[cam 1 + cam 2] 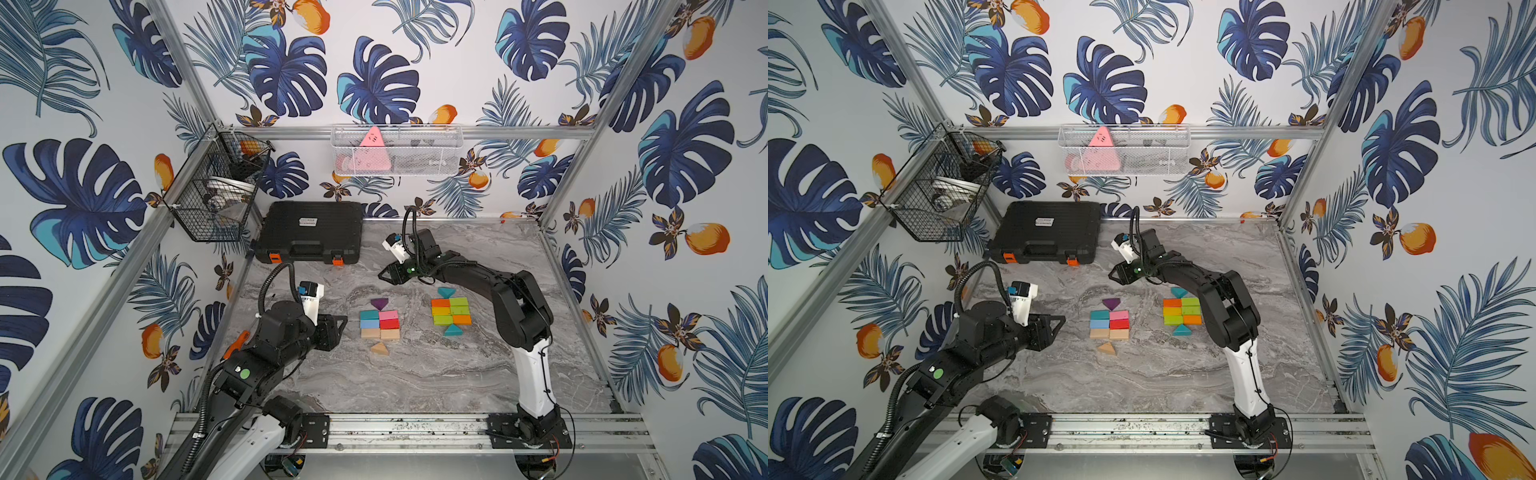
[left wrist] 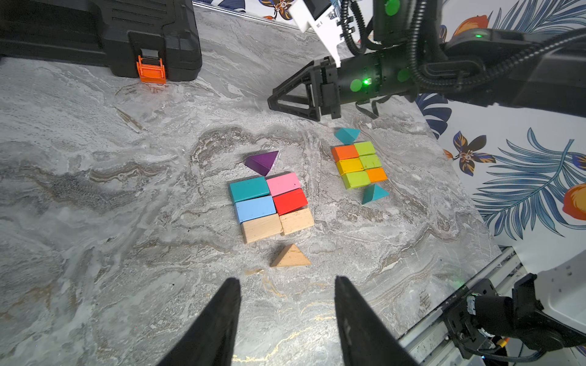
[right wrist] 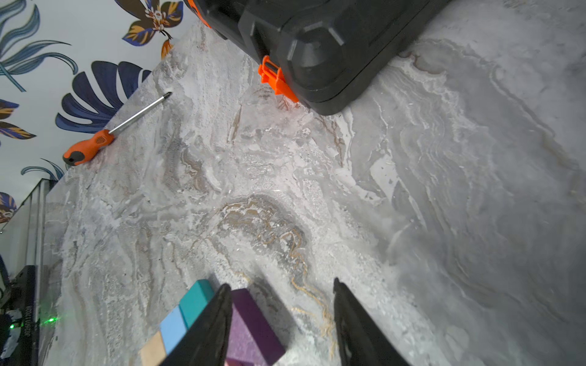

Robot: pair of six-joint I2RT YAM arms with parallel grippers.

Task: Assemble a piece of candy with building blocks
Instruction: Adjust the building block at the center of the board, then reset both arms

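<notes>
Over the marble tabletop (image 1: 415,374), your left gripper (image 2: 287,279) and right gripper (image 3: 280,283) both show jaws apart, empty, near the assembled building blocks (image 1: 379,324).

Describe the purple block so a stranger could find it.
Find the black case on the marble table. Before it lies a patch of teal, pink, blue, red and wooden rectangles. The purple block sits at the edge nearest the case: the only purple piece, a triangle.

Nothing reads clearly from where I stand. The black tool case (image 1: 309,232) has a white label (image 1: 308,221) whose print is too small to read. A black part (image 3: 28,317) bears blurred white characters.
</notes>
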